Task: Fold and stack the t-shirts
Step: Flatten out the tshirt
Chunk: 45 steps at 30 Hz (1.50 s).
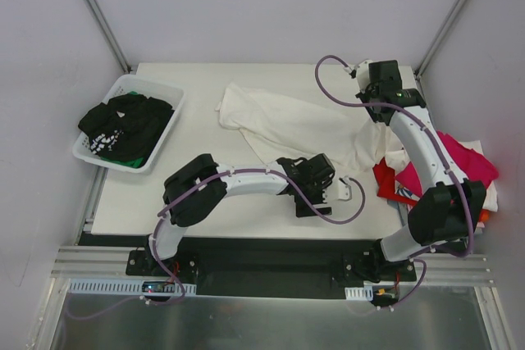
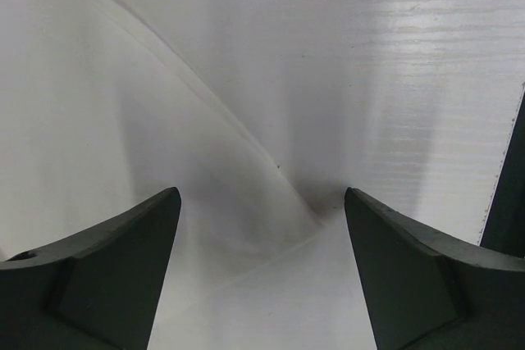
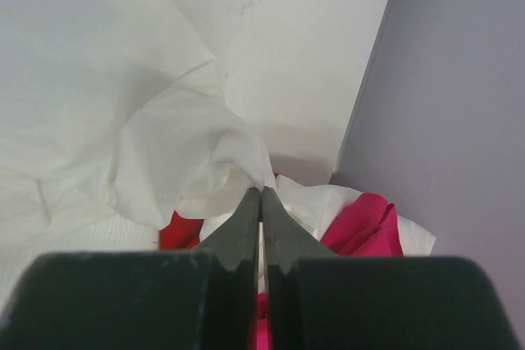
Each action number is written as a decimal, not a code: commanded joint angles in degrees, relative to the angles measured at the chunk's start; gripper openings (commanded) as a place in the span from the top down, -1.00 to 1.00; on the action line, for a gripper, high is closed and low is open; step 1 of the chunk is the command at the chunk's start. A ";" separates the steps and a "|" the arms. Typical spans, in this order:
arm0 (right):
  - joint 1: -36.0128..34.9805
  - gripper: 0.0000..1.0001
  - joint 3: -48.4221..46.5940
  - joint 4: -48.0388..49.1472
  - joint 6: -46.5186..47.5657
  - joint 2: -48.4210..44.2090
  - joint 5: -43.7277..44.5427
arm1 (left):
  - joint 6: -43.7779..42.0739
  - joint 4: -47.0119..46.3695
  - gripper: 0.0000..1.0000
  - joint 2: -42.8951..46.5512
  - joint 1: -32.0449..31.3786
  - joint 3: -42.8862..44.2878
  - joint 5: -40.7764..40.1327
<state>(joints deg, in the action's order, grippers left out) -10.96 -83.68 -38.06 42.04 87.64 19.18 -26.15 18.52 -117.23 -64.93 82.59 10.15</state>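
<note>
A white t-shirt (image 1: 287, 125) lies spread and rumpled across the middle of the table. My left gripper (image 1: 335, 179) is low at the shirt's near edge, open. In the left wrist view its jaws (image 2: 262, 194) straddle a corner of the white cloth (image 2: 123, 120), which lies flat on the table without touching either finger. My right gripper (image 3: 262, 190) is shut on a pinch of the white cloth (image 3: 164, 145) at the shirt's right end. It holds that end above a pile with a magenta t-shirt (image 1: 463, 157) (image 3: 365, 223) and a red one (image 1: 385, 178) (image 3: 176, 231).
A white plastic basket (image 1: 168, 130) at the left edge holds a black t-shirt with white print (image 1: 123, 125). The pile of shirts sits at the table's right edge against the grey wall (image 3: 459, 79). Bare white tabletop (image 1: 197, 186) shows between the basket and the shirt.
</note>
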 commanded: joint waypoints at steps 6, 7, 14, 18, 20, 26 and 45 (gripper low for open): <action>0.24 0.99 -0.70 -0.69 -0.21 -4.40 -0.81 | -0.48 0.37 -0.48 -1.86 -0.55 -1.28 -0.75; 0.24 0.99 -0.61 -0.78 -0.21 -4.58 -0.81 | -0.57 0.37 -0.46 -1.69 -0.55 -1.81 -0.66; 0.24 0.99 -0.43 -1.05 -0.03 -5.81 -0.81 | -1.36 0.37 -0.13 -0.98 -0.20 -5.59 -0.66; 0.33 0.99 -0.35 -1.22 0.14 -5.99 -0.64 | -1.36 0.37 0.05 -0.72 0.15 -7.43 -0.75; 0.24 0.99 -0.35 -1.31 0.49 -6.25 -0.28 | -1.53 0.37 0.21 -0.37 0.50 -8.14 -0.84; 0.24 0.99 -0.78 -1.14 0.94 -6.69 0.42 | -1.97 0.37 0.66 0.16 2.26 -10.51 -1.89; 0.68 0.99 2.73 -0.78 -1.26 -13.63 -0.98 | -5.57 -5.68 1.00 33.80 13.23 -14.91 -15.76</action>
<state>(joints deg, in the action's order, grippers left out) -10.61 -81.52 -39.31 42.59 78.46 18.96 -29.12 15.64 -94.67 -53.76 66.30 0.60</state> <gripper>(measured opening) 0.012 0.011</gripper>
